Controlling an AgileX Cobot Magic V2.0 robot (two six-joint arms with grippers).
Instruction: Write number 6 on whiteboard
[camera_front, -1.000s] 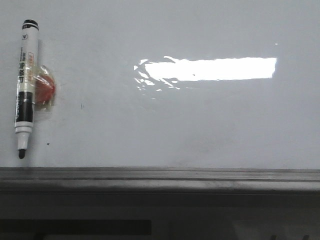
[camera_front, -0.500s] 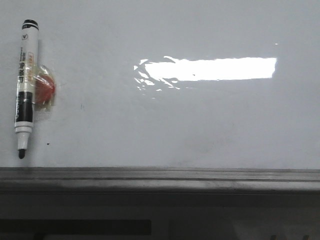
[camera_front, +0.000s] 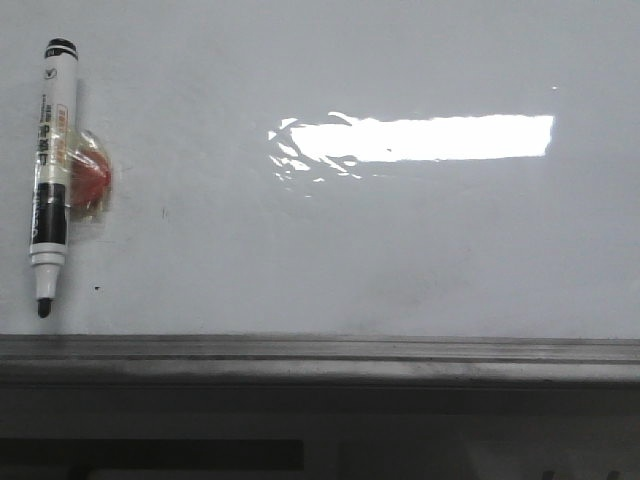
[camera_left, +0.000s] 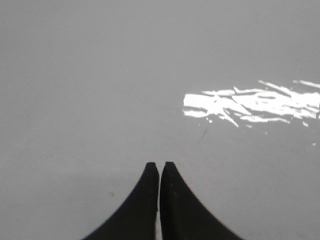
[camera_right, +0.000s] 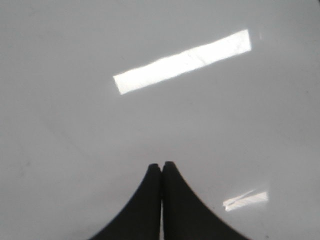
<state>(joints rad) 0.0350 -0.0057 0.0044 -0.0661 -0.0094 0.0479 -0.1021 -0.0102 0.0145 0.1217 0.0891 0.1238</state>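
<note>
The whiteboard (camera_front: 380, 240) fills the front view, glossy white-grey with a bright rectangular glare. No number 6 shows on it. A black-and-white marker (camera_front: 49, 170) lies at its left edge, uncapped, tip toward the near rail, taped to an orange-red piece (camera_front: 88, 180). Neither gripper shows in the front view. In the left wrist view my left gripper (camera_left: 159, 165) is shut and empty over bare whiteboard (camera_left: 100, 90). In the right wrist view my right gripper (camera_right: 161, 164) is shut and empty over bare whiteboard (camera_right: 75, 140).
A grey metal edge rail (camera_front: 320, 352) runs along the board's near side, with a dark panel (camera_front: 150, 455) below it. A few tiny dark specks (camera_front: 96, 290) mark the board near the marker.
</note>
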